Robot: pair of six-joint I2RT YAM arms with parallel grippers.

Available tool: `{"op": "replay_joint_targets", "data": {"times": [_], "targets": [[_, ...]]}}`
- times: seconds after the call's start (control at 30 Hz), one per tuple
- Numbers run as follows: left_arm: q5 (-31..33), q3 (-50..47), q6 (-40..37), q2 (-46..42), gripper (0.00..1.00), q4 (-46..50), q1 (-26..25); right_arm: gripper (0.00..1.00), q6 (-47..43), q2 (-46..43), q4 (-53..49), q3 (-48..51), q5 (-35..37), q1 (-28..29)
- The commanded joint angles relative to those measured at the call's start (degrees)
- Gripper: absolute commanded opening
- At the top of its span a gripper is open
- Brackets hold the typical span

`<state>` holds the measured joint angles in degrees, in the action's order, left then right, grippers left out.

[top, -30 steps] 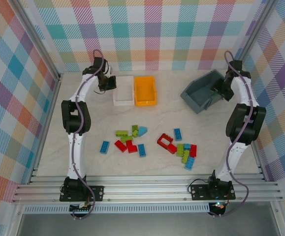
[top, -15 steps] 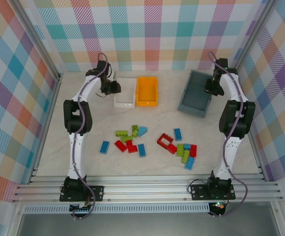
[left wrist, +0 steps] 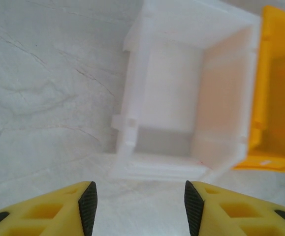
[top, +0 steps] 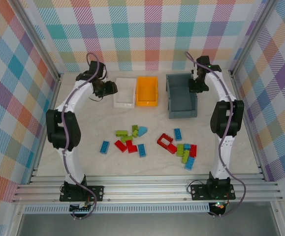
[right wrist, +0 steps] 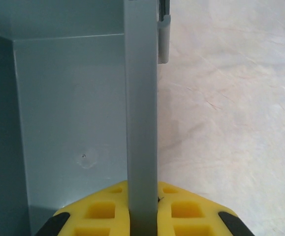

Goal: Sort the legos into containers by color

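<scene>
The right hand [right wrist: 142, 216] is clamped on the side wall of the dark grey bin [right wrist: 68, 113], whose hollow lies to its left. The left hand [left wrist: 140, 206] has its fingers spread and holds nothing, with the white tray [left wrist: 132, 98] just ahead of it and the orange bin [left wrist: 275, 88] ahead to its right. The legos [top: 127, 145] lie scattered on the counter [top: 93, 123], well behind both hands.

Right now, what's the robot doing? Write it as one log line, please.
left gripper: open, beside white tray | right gripper: shut on grey bin wall | legos: none sorted yet
</scene>
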<state>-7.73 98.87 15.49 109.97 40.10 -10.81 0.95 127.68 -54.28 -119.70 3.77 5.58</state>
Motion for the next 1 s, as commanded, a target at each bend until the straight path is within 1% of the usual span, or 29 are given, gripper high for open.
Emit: {"op": "replay_joint_targets", "data": {"times": [0.0, 0.03, 0.2, 0.23, 0.3, 0.4, 0.53, 0.6, 0.7, 0.77, 0.87, 0.97], "targets": [[1.3, -7.5, 4.2, -7.3, 0.53, -4.6, -3.0, 0.15, 0.0, 0.9, -0.9, -3.0, -2.9, 1.4], [1.7, -9.6, 4.9, -9.3, 0.53, -5.3, -3.6, 0.19, 0.7, 0.6, -0.9, -2.8, -3.0, 1.4], [1.8, -18.7, 8.0, -18.5, 0.55, -7.5, -7.1, 0.49, 3.7, -3.0, -0.3, -0.3, -1.0, 1.4], [1.9, -19.9, 8.5, -20.2, 0.55, -7.7, -7.9, 0.54, 4.1, -4.0, -0.2, 0.2, -0.4, 1.4], [1.9, -22.8, 9.8, -24.1, 0.56, -8.7, -10.1, 0.58, 5.6, -7.8, 0.0, 1.9, 1.2, 1.4], [2.0, -27.6, 12.3, -29.8, 0.57, -10.8, -14.4, 0.58, 9.6, -17.1, 2.2, 8.9, 2.7, 1.5], [4.0, -34.2, 16.1, -37.3, 0.58, -13.1, -21.3, 0.58, 16.4, -32.4, 5.1, 23.3, 3.8, 2.8], [6.2, -38.1, 18.4, -41.6, 0.60, -14.6, -25.6, 0.58, 21.6, -39.9, 4.8, 31.4, 4.3, 4.0], [10.2, -42.9, 20.7, -46.7, 0.60, -16.2, -32.7, 0.57, 29.7, -49.9, 2.3, 42.2, 5.7, 6.3], [13.3, -45.7, 21.4, -49.7, 0.60, -16.8, -37.3, 0.56, 34.9, -55.8, 0.9, 49.4, 4.9, 7.8], [16.9, -50.6, 23.8, -53.2, 0.60, -19.1, -44.1, 0.55, 41.1, -62.6, -1.3, 58.9, 2.3, 10.4], [21.1, -54.8, 26.6, -54.9, 0.61, -21.3, -51.7, 0.55, 44.3, -67.0, -1.5, 67.0, 0.9, 12.1]]}}
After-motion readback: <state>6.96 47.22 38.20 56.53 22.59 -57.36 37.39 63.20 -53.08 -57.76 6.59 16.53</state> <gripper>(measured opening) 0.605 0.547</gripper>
